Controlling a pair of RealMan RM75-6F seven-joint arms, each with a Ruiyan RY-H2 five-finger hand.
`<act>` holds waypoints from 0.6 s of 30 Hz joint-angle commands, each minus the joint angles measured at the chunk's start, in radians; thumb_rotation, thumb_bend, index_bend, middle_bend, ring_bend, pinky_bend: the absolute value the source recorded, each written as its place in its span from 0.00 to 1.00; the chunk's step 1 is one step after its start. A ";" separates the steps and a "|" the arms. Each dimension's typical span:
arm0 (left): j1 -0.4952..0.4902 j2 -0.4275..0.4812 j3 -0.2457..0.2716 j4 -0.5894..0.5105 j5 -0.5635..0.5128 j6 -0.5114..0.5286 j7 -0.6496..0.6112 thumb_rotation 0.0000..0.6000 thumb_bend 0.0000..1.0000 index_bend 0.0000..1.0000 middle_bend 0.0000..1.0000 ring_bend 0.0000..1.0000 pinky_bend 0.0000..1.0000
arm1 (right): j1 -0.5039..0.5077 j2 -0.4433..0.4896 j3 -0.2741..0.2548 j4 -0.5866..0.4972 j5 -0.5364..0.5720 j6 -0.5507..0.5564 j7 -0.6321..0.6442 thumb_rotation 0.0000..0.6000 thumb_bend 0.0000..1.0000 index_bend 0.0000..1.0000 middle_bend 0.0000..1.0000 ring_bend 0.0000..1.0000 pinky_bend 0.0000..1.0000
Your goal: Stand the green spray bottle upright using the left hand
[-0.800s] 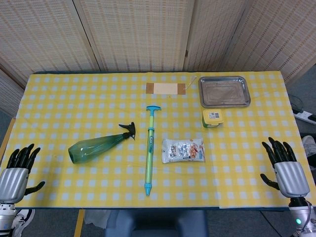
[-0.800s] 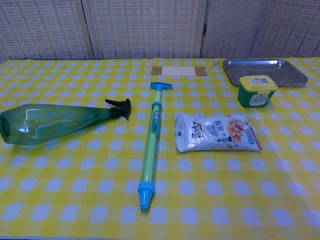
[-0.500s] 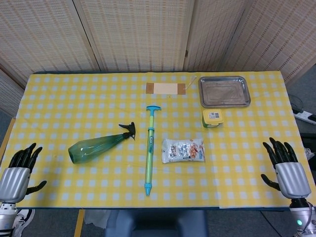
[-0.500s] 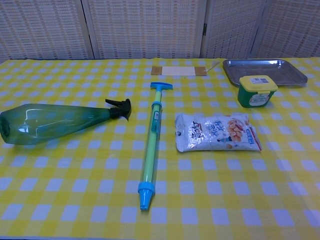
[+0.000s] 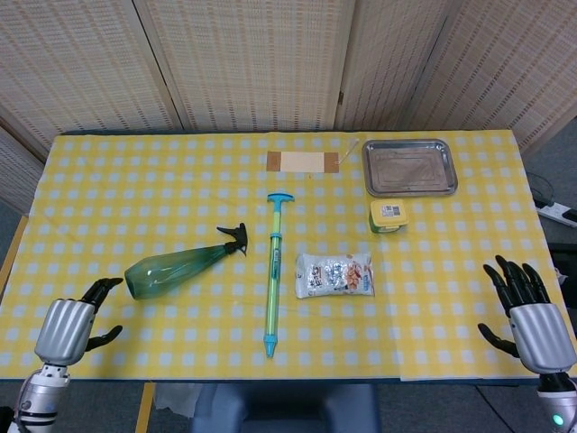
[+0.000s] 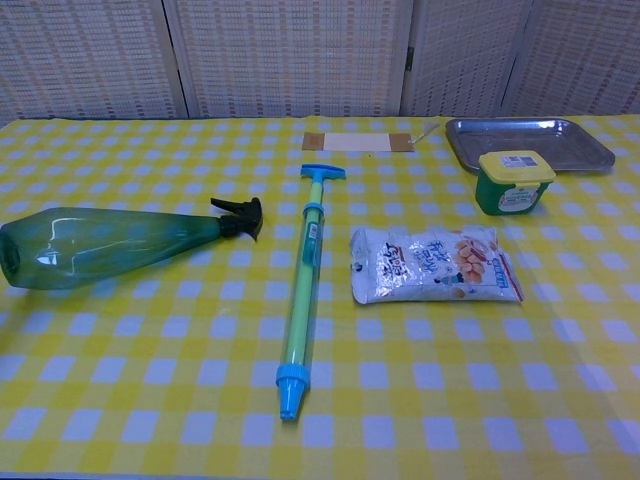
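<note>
The green spray bottle (image 5: 178,268) lies on its side on the yellow checked table (image 5: 135,189), black nozzle pointing right, base to the left; the chest view shows the spray bottle (image 6: 110,243) at the left. My left hand (image 5: 70,327) hovers at the front left edge, a short way below and left of the bottle's base, fingers apart and holding nothing. My right hand (image 5: 532,309) stays open at the front right corner, far from the bottle. Neither hand appears in the chest view.
A long green-and-blue pump tube (image 5: 272,272) lies just right of the bottle's nozzle. Further right are a snack packet (image 5: 334,274), a green tub (image 5: 388,216) and a metal tray (image 5: 410,167). A brown taped patch (image 5: 303,161) lies at the back.
My left hand has moved right and inward toward the bottle's base. My right hand has drifted slightly higher. Objects on the table have not moved.
</note>
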 commanded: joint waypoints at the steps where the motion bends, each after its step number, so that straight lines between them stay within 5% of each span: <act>1: -0.030 -0.080 -0.049 -0.051 -0.034 -0.006 0.097 1.00 0.11 0.31 0.40 1.00 1.00 | -0.001 0.009 -0.004 0.004 -0.008 0.001 0.019 1.00 0.24 0.00 0.00 0.01 0.00; 10: -0.130 -0.202 -0.166 -0.072 -0.176 -0.077 0.299 1.00 0.11 0.34 0.44 1.00 1.00 | 0.012 0.026 0.000 0.007 0.008 -0.030 0.071 1.00 0.24 0.00 0.00 0.01 0.00; 18: -0.219 -0.323 -0.198 -0.087 -0.342 -0.152 0.536 1.00 0.11 0.34 0.44 1.00 1.00 | 0.028 0.049 0.008 0.018 0.028 -0.060 0.149 1.00 0.24 0.00 0.00 0.01 0.00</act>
